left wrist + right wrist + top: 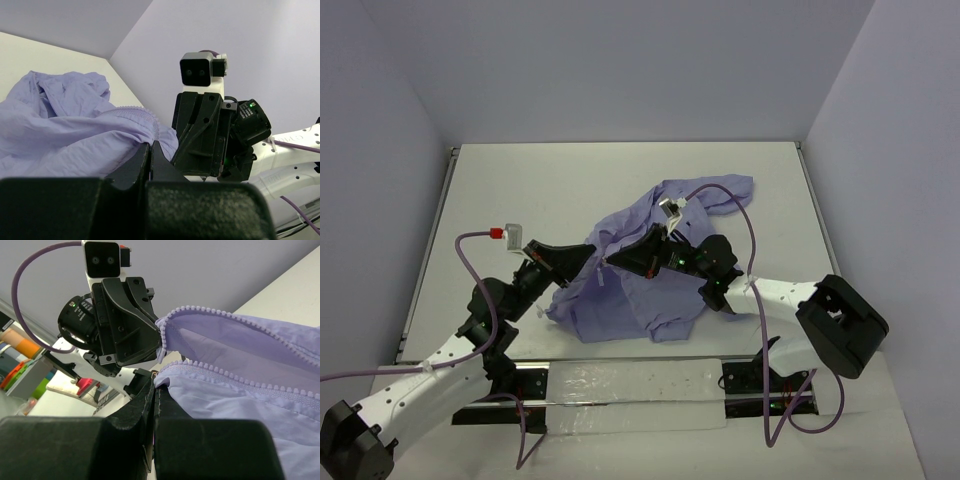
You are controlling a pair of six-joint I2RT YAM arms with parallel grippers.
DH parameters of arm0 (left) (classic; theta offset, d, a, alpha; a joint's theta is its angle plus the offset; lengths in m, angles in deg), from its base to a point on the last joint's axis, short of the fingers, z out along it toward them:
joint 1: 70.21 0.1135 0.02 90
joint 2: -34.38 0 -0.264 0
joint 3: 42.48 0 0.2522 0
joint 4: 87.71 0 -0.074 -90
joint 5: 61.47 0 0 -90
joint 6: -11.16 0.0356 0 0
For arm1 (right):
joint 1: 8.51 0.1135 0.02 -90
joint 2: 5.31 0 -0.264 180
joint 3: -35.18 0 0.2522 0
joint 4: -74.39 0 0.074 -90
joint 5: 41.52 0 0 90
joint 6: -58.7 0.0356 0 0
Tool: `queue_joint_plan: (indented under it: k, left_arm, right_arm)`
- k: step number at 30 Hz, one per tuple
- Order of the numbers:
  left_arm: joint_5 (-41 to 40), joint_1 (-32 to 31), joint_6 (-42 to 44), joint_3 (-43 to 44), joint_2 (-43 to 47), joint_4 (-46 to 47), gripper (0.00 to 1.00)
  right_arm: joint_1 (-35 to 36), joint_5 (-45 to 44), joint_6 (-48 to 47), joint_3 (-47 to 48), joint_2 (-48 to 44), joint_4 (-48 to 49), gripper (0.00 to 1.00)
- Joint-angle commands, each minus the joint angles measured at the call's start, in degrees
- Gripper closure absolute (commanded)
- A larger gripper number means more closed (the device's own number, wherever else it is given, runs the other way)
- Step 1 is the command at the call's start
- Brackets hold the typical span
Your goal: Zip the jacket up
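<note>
Pinching with the left gripper [150, 148] one toothed zipper edge [225, 314] of the lavender jacket [640, 300], with the right gripper [155, 385] the other edge [235, 374] just beside, likely for joining both ends. Lying crumpled near the middle of the counter [520, 180].

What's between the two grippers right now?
Between left gripper and right gripper: only the jacket, its open zipper edges, shown in the right wrist view.

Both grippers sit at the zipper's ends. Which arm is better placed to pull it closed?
Right, probably. The right gripper is shut on the jacket where the lower teeth row ends, with open teeth running away from it. The left gripper pinches the other row's end, a fair anchor.
</note>
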Motion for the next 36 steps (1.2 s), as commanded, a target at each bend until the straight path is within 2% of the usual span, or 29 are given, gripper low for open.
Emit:
queue_joint_plan:
  k: [1, 36]
  left_arm:
    - [0.16, -0.31, 0.11, 1.32, -0.56, 2.39, 1.0]
    - [1.24, -0.58, 0.08, 1.52, -0.67, 1.89, 1.0]
  right_arm:
    - [0.41, 0.66, -0.18, 1.71, -0.33, 4.03, 1.0]
    - [-0.27, -1.1, 0.2, 2.59, 0.75, 5.41, 1.0]
